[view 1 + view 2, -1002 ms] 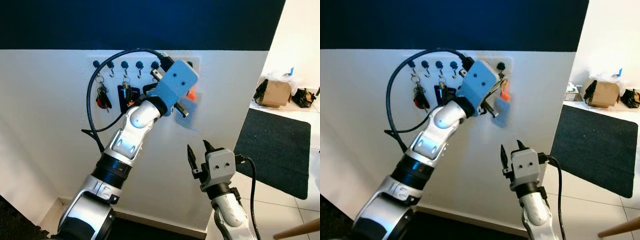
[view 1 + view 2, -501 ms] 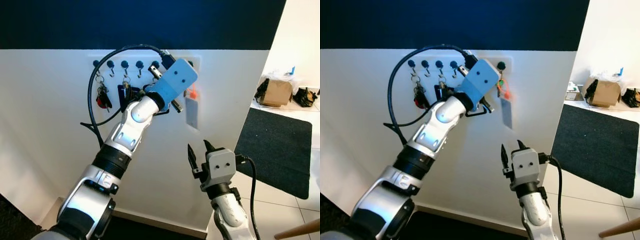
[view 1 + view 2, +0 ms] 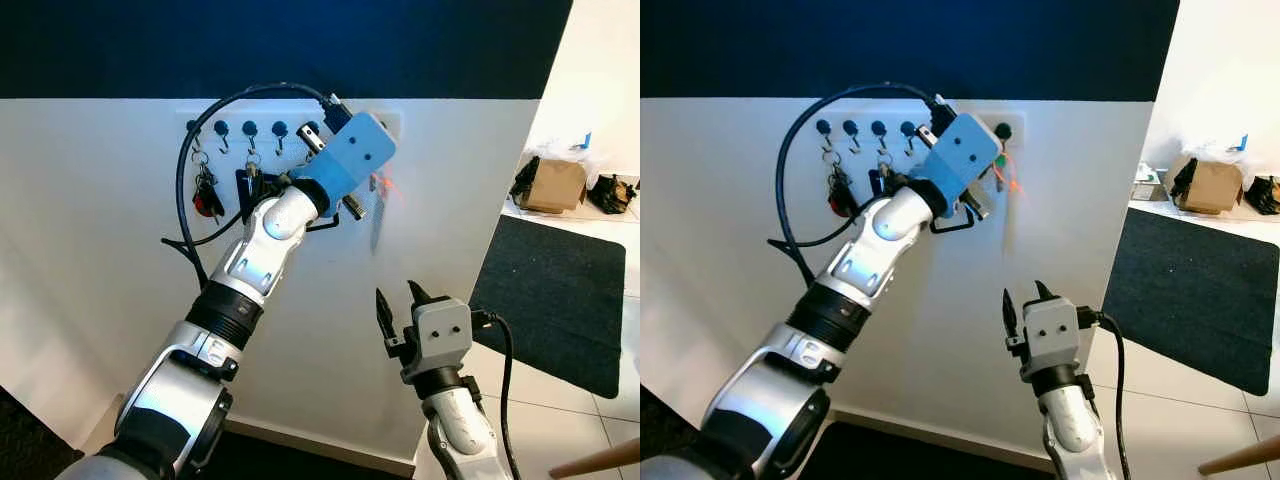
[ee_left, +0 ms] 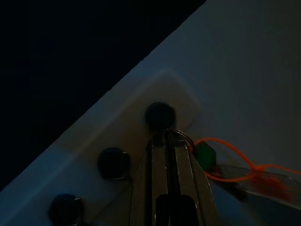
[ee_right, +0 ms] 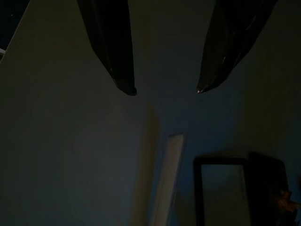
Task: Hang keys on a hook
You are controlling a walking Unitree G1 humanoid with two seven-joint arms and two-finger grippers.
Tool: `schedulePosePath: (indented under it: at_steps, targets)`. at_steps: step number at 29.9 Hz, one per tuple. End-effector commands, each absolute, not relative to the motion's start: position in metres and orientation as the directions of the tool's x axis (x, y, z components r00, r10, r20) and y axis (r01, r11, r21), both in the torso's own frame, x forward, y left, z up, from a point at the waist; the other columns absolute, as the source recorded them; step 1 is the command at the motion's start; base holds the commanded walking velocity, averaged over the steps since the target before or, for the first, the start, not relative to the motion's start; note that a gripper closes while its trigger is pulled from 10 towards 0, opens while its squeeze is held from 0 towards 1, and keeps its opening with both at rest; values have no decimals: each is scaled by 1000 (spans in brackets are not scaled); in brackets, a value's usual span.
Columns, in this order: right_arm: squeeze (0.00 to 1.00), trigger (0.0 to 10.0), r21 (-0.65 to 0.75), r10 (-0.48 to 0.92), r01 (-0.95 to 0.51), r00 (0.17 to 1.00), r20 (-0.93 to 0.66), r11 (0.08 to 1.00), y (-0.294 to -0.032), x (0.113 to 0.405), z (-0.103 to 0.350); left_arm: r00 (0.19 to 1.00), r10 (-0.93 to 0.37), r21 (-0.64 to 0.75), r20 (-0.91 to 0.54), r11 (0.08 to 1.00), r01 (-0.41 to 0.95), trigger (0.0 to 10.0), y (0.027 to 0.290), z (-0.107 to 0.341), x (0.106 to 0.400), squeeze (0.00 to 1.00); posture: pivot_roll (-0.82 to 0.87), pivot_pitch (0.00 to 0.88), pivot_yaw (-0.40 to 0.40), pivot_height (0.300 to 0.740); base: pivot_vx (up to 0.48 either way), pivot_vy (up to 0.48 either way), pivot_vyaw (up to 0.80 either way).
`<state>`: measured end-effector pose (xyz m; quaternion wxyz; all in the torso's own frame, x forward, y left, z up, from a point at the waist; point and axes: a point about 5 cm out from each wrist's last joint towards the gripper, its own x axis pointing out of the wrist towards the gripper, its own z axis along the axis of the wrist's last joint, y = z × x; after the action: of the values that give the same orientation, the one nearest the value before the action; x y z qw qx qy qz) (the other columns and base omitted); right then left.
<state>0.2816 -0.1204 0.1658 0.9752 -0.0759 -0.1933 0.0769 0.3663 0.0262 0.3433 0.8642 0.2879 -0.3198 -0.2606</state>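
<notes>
Pinched together, the two silver fingers of the left gripper [image 4: 165, 141] hold the thin metal key ring [image 4: 181, 136] just under the last black hook knob [image 4: 160, 115] at the right end of the white wall rack [image 3: 395, 125]. From the ring hang the keys [image 4: 235, 170], with a green tag, an orange loop and a blurred card holder trailing away beside the fingers. I cannot tell whether the ring is already over the hook. If it is not and the fingers let go, the bunch would likely drop down the wall to the floor. A blur in the head views suggests the bunch is swinging, which could jolt the ring off. Further left, other key bunches [image 3: 205, 192] hang from their own hooks. Lower down, the right gripper [image 3: 397, 305] waits in front of the wall, fingers spread and empty.
</notes>
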Motion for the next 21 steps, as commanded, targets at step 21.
schedulePosePath:
  at_steps: [21]
  targets:
    - [0, 10000, -175, 176, -119, 917, 358, 977, -122, 281, 165, 599, -644, 546, 475, 750, 373, 10000, 40, 351, 344, 0, -1, 125, 96, 740, 0, 0, 0]
